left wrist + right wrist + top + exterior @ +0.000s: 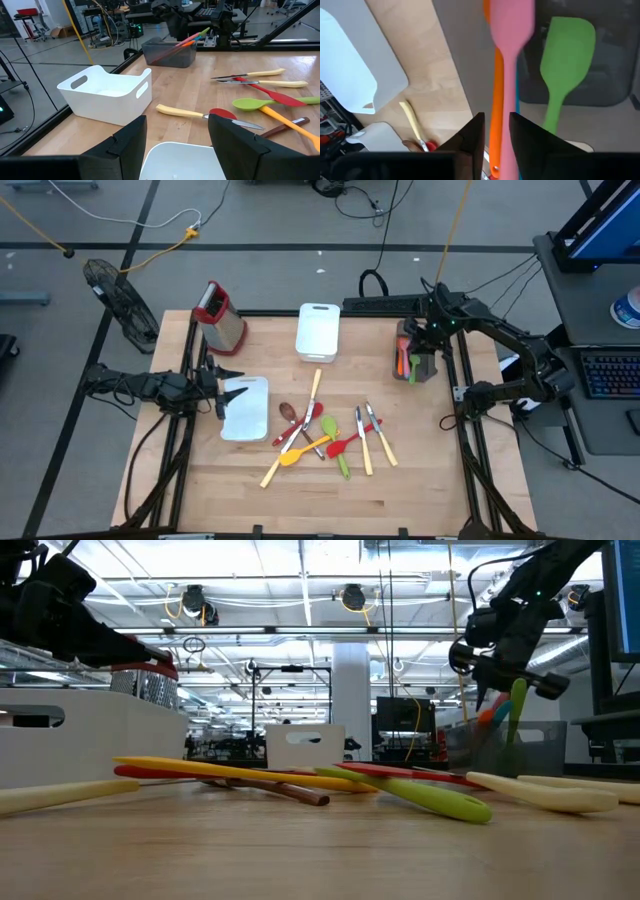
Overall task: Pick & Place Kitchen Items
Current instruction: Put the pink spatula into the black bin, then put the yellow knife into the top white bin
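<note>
**A:** Kitchen items [325, 438], where are they in the high view?

**B:** Most of them lie in a loose, crossing pile on the wooden table [420, 470], in its middle part toward the near edge. A few more stand in the dark bin [418, 360] near the far right corner. The right tool [413, 352] is above that bin. The left tool [213, 390] waits at the left edge, over a white tray [246, 408]. A second white tray [318, 332] and a grater [222, 317] with a red top stand along the far edge.

**A:** And the low view?

**B:** A yellow spatula [230, 771], a green spoon [425, 795] and pale handles [545, 792] lie flat on the table. The right tool [495, 675] hangs above the bin with a green spatula [516, 710] just under it.

**A:** What does the left wrist view show?

**B:** The fingers [125, 145] of the left tool are wide apart and hold nothing, above a white tray rim [185, 150]. Beyond it lie a knife with a pale handle [182, 112] and a red spoon [223, 114].

**A:** The right wrist view?

**B:** The fingers [470, 137] of the right tool are slightly apart. A pink spatula [511, 30] and an orange handle [497, 100] pass between them, and a green spatula [565, 55] lies beside, in the bin. Whether the fingers press on the pink one, I cannot tell.
</note>
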Robot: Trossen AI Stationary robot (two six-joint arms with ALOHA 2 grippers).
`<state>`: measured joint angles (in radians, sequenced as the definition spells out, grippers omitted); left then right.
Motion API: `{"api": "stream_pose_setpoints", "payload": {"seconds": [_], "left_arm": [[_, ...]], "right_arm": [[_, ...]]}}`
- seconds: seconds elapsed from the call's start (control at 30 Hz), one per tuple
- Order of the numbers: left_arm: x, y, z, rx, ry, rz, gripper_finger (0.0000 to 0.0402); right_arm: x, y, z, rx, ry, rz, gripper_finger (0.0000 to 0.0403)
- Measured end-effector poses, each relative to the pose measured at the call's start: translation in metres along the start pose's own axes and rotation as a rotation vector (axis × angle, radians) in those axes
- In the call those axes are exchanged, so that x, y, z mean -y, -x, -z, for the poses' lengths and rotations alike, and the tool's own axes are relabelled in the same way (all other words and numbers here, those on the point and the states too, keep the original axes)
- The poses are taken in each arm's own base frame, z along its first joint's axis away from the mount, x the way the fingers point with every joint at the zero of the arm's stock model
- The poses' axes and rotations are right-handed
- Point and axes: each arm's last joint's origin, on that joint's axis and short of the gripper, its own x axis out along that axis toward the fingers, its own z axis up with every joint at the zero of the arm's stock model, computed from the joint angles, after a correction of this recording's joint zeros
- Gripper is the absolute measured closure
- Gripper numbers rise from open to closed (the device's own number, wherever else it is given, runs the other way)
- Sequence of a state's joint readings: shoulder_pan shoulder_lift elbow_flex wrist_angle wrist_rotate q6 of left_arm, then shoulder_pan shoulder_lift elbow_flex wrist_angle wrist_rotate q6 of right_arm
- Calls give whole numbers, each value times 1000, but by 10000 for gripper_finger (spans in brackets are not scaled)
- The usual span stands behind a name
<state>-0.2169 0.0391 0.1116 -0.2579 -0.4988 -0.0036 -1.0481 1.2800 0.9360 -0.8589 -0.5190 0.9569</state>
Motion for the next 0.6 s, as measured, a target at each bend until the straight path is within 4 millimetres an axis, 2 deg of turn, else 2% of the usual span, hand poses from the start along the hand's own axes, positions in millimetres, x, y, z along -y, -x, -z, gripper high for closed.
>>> {"api": "stream_pose_setpoints", "payload": {"seconds": [0.3, 0.6], "left_arm": [[0, 0, 0, 0, 0, 0, 183], [0, 0, 0, 0, 0, 0, 183]], "right_arm": [[-3, 3, 0, 23, 29, -43, 283], [-9, 24, 31, 92, 167, -108, 312]]}}
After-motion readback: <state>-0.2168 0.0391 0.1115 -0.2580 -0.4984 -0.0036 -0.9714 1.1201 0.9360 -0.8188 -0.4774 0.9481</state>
